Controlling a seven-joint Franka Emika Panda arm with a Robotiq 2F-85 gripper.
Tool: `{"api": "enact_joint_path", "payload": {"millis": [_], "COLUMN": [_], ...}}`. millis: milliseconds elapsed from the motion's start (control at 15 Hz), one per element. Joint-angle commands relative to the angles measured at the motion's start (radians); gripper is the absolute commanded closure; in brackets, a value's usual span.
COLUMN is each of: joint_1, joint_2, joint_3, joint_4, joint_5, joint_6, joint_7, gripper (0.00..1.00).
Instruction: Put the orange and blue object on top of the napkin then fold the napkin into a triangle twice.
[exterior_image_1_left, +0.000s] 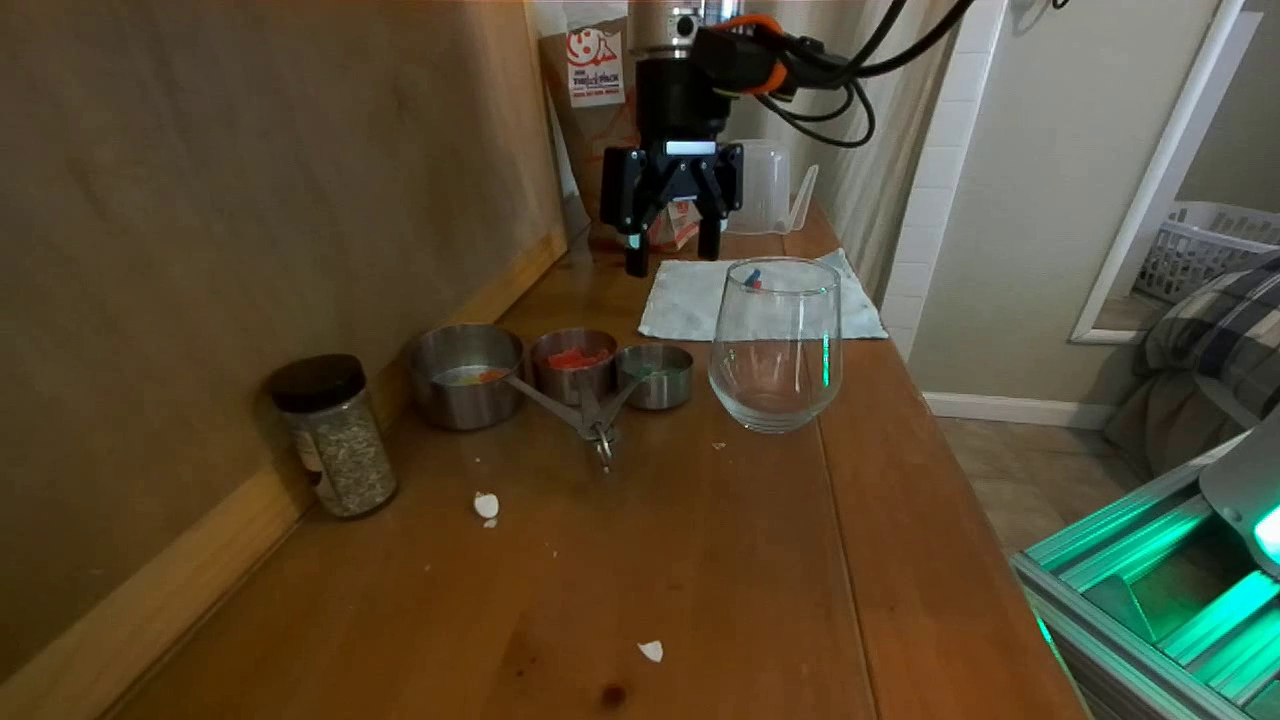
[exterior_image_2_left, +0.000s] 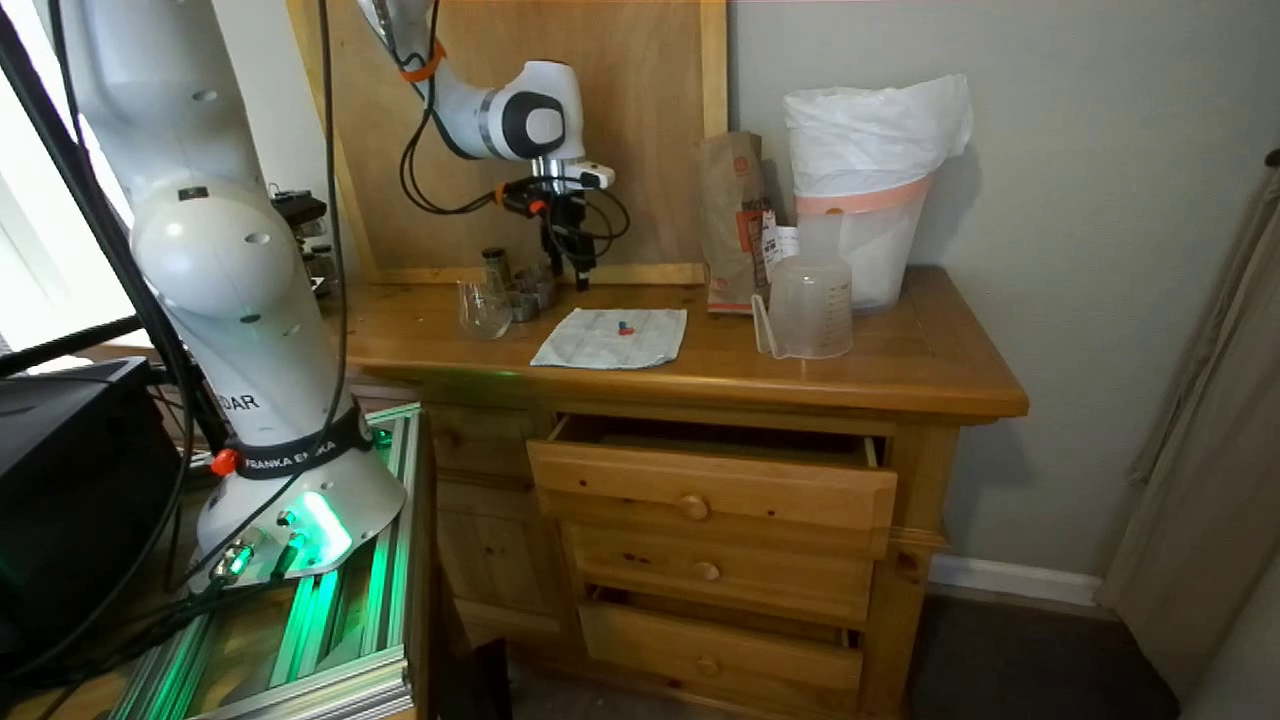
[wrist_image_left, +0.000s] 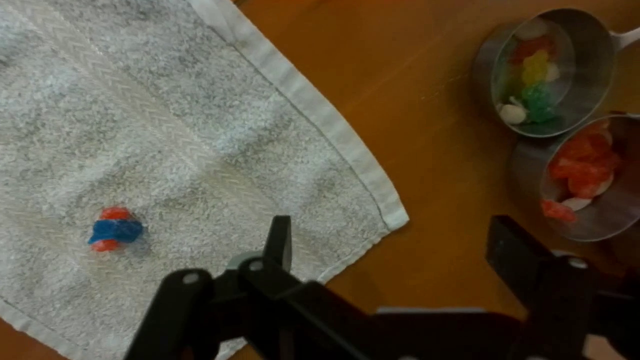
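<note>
A pale, whitish napkin (wrist_image_left: 165, 85) (exterior_image_2_left: 572, 342) lies spread flat on the wooden top. On it rests the small orange and blue object (wrist_image_left: 116, 230) (exterior_image_2_left: 625, 328), its blue band wrapped across an orange middle. In an exterior view the napkin (exterior_image_1_left: 682, 300) is partly behind a clear glass, and the object (exterior_image_1_left: 753, 280) shows through that glass. My gripper (wrist_image_left: 390, 220) (exterior_image_1_left: 673, 264) is open above one napkin corner, pointing down, its jaws wide apart with nothing between them. In the wrist view that corner appears between the fingers, with the object off to the left.
Metal measuring cups (exterior_image_1_left: 575, 365) holding colourful candy stand near the napkin corner, beside the clear glass (exterior_image_1_left: 775, 370). A jar (exterior_image_1_left: 335, 440) is by the wooden panel. Past the napkin are a plastic pitcher (exterior_image_2_left: 808, 310), a paper bag (exterior_image_2_left: 735, 220) and a lined bin (exterior_image_2_left: 865, 240).
</note>
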Motion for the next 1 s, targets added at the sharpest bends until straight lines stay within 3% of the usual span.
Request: {"api": "enact_joint_path", "payload": {"millis": [0,467,600,667,800,933], "joint_1": [0.018,0.043,0.049,0.052,0.056,0.061], "joint_2": [0.076,0.161,0.175,0.180,0.188,0.193], "joint_3": [-0.004,-0.028,-0.036,-0.039,-0.046,-0.051], "joint_4": [0.050,0.102,0.113,0.117,0.123,0.129], "joint_5": [-0.052,-0.126,-0.142,-0.147,-0.157,-0.160], "joint_6": [0.019,0.029,0.026,0.025,0.023,0.019], "joint_7": [0.019,0.037,0.042,0.044,0.049,0.050], "gripper": [0.00,0.00,0.11,0.28,0.39,0.18]}}
